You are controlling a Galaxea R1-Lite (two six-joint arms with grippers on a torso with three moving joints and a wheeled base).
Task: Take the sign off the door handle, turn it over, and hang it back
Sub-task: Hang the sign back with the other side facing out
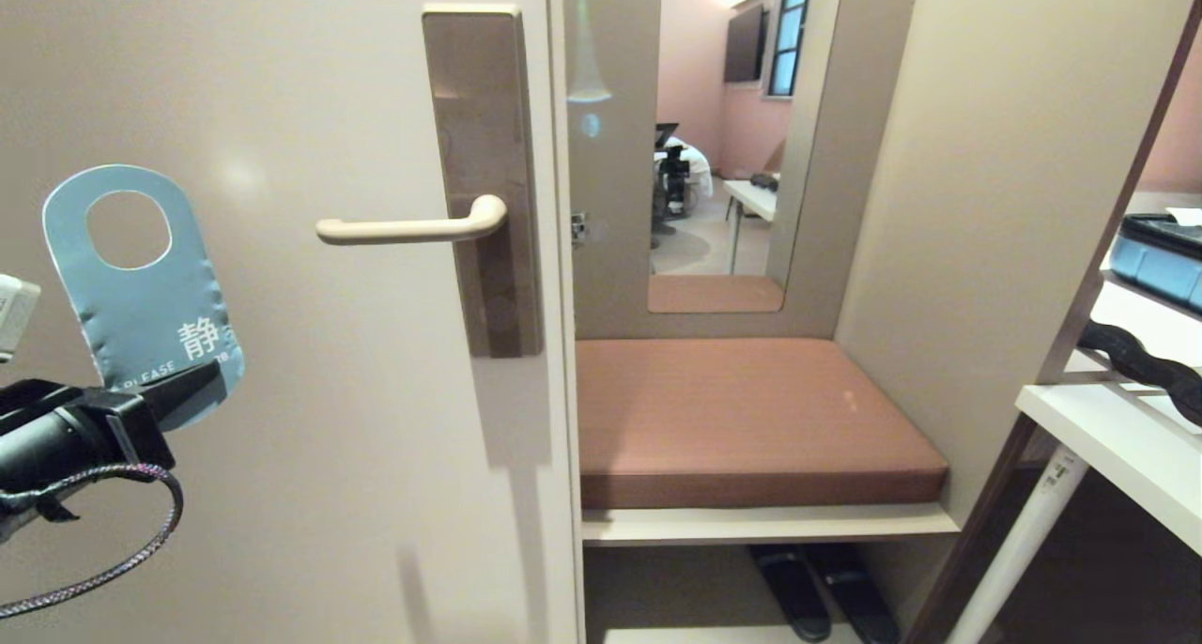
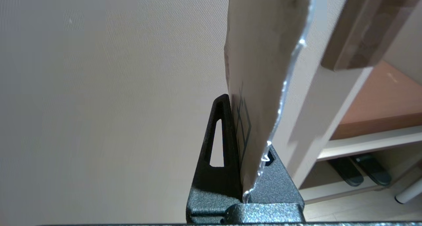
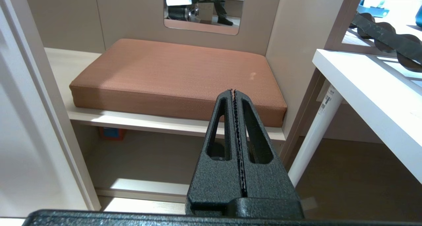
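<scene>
**Sign Off the Handle, Held at the Door's Left**

Pictured from the head camera: left tool (image 1: 188, 386) clamped on the lower end of the sign (image 1: 141, 287), light blue face toward the camera, round hole uppermost, card tilted slightly with its top leaning left. Printed across the blue face, a white character and the word "PLEASE", partly covered by the black fingers. Held in front of the pale door (image 1: 310, 494), well apart from the door handle (image 1: 413, 229) and lower than it on the left. Handle bare, a cream lever pointing left from a tall brown plate (image 1: 481, 109).

Seen from the left wrist: sign (image 2: 263, 71) edge-on and pinched between the two black fingers (image 2: 217, 153), the face turned to this camera in shade with dark line markings just above the grip, a bright rim running along its edge. Beyond it, the lower end of the brown plate (image 2: 362, 28).

Seen from the right wrist: right tool (image 3: 234, 94) pressed together on nothing, toothed pads meeting along their length, pointed toward a brown cushion (image 3: 178, 74) on a bench shelf. Above the cushion, a mirror (image 3: 201, 8); to one side, a white table (image 3: 369, 87). Under the bench, in the head view, a pair of dark slippers (image 1: 817, 592) on the floor.
</scene>
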